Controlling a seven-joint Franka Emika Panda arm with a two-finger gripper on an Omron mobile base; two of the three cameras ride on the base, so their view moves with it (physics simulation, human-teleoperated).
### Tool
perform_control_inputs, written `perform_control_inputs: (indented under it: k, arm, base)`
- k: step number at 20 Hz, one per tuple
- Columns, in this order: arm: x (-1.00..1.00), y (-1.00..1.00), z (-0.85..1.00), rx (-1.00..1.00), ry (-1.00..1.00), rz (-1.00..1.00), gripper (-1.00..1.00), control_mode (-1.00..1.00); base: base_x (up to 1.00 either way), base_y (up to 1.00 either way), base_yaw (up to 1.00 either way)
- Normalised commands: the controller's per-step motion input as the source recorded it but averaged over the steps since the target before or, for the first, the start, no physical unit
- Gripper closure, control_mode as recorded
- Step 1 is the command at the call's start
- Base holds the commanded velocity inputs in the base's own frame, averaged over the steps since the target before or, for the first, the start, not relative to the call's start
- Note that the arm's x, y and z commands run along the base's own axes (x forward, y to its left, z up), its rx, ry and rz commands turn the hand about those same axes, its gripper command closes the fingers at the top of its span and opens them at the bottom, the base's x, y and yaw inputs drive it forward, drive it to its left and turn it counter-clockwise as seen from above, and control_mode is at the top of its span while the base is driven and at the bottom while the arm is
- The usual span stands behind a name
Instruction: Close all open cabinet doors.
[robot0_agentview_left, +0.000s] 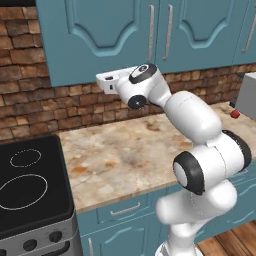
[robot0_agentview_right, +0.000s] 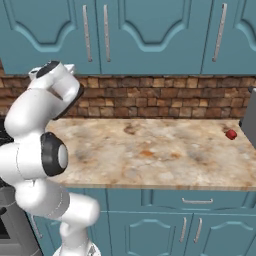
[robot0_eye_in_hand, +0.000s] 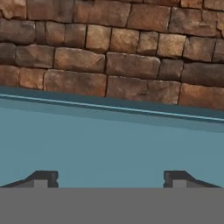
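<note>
Cabinet doors (robot0_agentview_right: 150, 30), at your twelve o'clock above the counter (robot0_agentview_right: 160, 150): all in view appear flush shut, though some are cropped. Gripper (robot0_eye_in_hand: 111, 179), held under the leftmost door: fingertips wide apart, holding nothing.

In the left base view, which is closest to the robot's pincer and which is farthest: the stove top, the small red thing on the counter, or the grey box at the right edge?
1. Stove top, below and left of the pincer.
2. Small red thing, far right on the counter.
3. Grey box, at the right edge, just beyond the red thing; those two are nearly level.
</note>
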Motion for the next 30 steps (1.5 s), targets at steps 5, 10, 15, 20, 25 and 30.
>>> perform_control_inputs:
  k: [5,10,15,20,25,30]
  arm:
    - [0.38,0.00,0.15,0.03,0.00,0.20,-1.00,-1.00]
    - [0.03,0.04,0.00,0.00,0.00,0.17,-1.00,-1.00]
    - [-0.47,0.07,0.16,0.00,0.00,0.08,-1.00,-1.00]
    - [-0.62,0.00,0.47,0.00,0.00,0.07,-1.00,-1.00]
    - [-0.74,0.00,0.51,0.00,0.00,0.05,-1.00,-1.00]
    - [-0.86,0.00,0.61,0.03,0.04,0.00,-1.00,-1.00]
  base:
    - [0.00,0.00,0.00]
    - [0.00,0.00,0.00]
    - [0.00,0.00,0.00]
    - [0.00,0.00,0.00]
    - [0.00,0.00,0.00]
    - [0.00,0.00,0.00]
